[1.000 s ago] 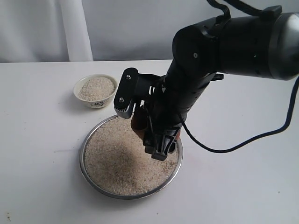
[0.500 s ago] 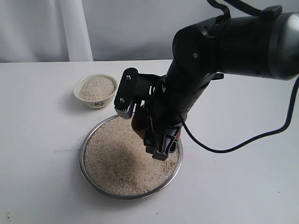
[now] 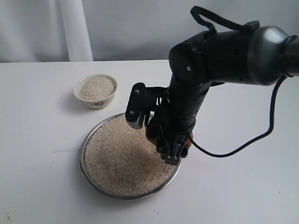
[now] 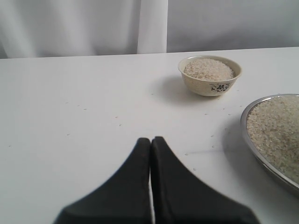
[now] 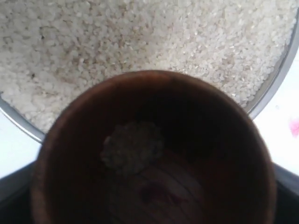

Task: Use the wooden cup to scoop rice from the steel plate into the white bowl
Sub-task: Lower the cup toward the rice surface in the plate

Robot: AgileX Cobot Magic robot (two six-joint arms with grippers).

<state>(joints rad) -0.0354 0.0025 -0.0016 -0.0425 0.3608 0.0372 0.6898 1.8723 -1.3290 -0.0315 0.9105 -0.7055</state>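
Observation:
The steel plate [image 3: 84, 156] lies at the table's middle, covered by a broad heap of rice [image 3: 117, 161]. My right gripper [image 3: 155, 140] hangs over the plate's right side, shut on the wooden cup [image 3: 150, 132], whose reddish-brown wall shows between the black fingers [image 3: 137, 106]. In the right wrist view the cup [image 5: 154, 79] fills the lower frame, mouth toward the camera, with a small clump of grains [image 5: 133, 147] inside and the rice [image 5: 140, 32] just beyond. The white bowl [image 3: 96, 91], heaped with rice, stands behind the plate to the left. My left gripper [image 4: 150, 140] is shut and empty above bare table.
A black cable [image 3: 243, 140] trails from the right arm over the table on the right. A few stray grains [image 4: 205, 114] lie on the table between bowl [image 4: 210, 77] and plate [image 4: 247, 135]. A white curtain hangs behind the table.
The right arm has shifted right and lower, carrying the cup toward the plate's right rim and closer to the rice. The bowl and plate have not moved.

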